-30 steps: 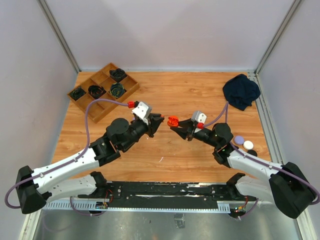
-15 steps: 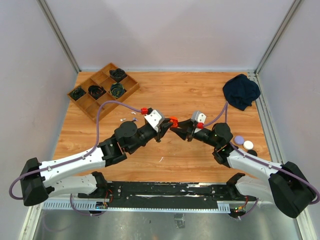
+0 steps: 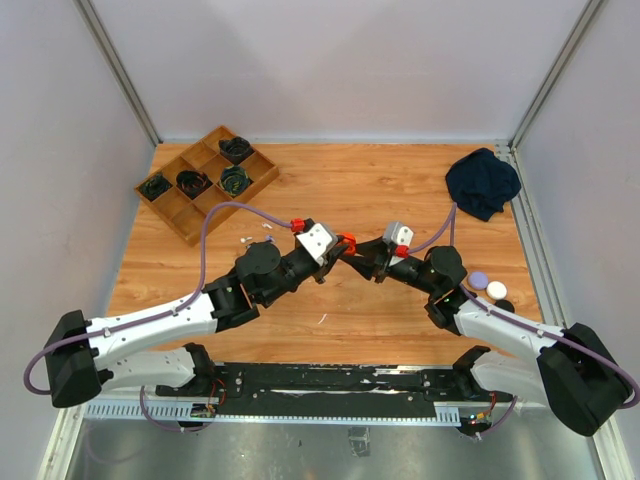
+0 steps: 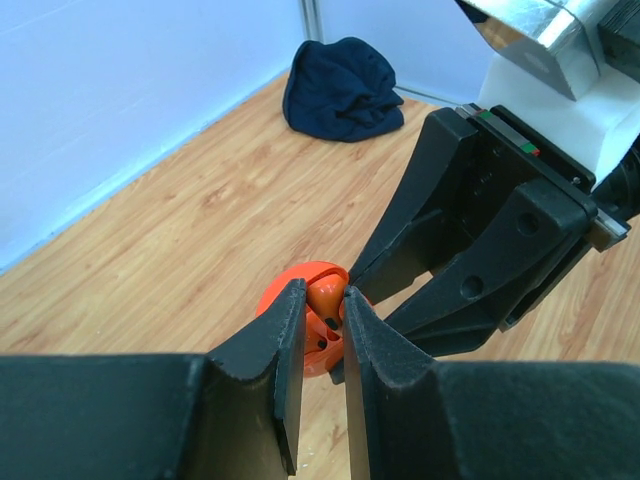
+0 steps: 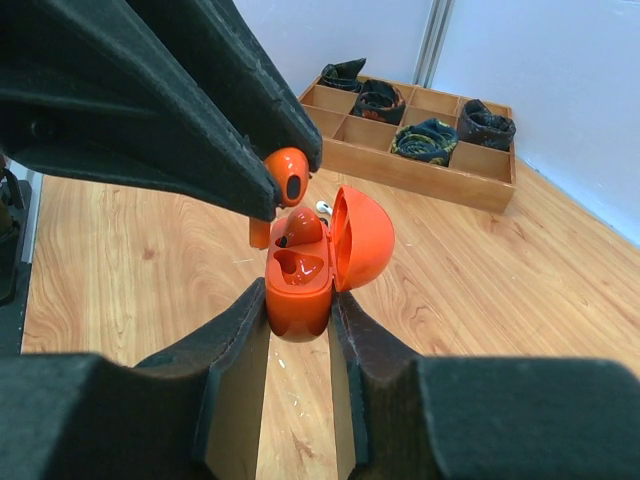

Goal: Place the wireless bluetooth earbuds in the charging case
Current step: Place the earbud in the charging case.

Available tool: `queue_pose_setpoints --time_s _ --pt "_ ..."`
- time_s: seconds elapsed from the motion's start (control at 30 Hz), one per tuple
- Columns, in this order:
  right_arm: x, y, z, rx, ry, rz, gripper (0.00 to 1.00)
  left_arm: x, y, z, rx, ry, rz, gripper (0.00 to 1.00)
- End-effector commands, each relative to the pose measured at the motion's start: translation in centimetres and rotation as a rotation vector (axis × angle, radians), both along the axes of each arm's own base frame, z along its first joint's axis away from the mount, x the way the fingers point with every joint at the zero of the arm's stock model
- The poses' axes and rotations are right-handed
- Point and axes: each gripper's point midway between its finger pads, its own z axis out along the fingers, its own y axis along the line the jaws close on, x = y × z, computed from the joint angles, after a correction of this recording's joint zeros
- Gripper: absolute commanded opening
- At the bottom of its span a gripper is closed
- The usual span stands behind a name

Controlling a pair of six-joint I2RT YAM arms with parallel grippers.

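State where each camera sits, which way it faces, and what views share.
Top external: above, behind the bases, looking down on the table; left arm and right arm show.
Left wrist: on the left arm, facing the dark cloth; left gripper jaws below, pinching the orange earbud.
Right wrist: on the right arm, facing the wooden tray; right gripper jaws below, clamping the orange case.
Shared: all show the open case.

- Left gripper [image 3: 333, 252] and right gripper [image 3: 353, 249] meet tip to tip over the middle of the wooden table [image 3: 370, 195].
- Orange charging case [image 3: 347, 240] sits at the right gripper's closed tips.
- Wooden compartment tray [image 3: 190, 222] at far left, with dark coils [image 3: 236, 148] in four cells.
- Dark blue cloth [image 3: 482, 182] in the far right corner.
- Lavender case [image 3: 479, 279], white case [image 3: 497, 289] and black case [image 3: 505, 305] lie beside the right arm.
- Tiny white bits [image 3: 247, 240] lie near the tray.
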Motion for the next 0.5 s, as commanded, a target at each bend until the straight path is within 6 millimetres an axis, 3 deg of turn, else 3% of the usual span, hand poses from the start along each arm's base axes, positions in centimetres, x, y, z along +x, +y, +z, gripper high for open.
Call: queue_pose_setpoints --time_s 0.0,0.47 --pt "-0.46 0.34 2.81 0.056 -0.071 0.026 0.08 0.29 -0.33 1.38 -0.021 -0.046 0.013 0.23" --pt "-0.84 0.17 2.93 0.067 -0.080 0.033 0.08 1.05 -0.17 0.63 0.007 -0.056 0.052 0.22"
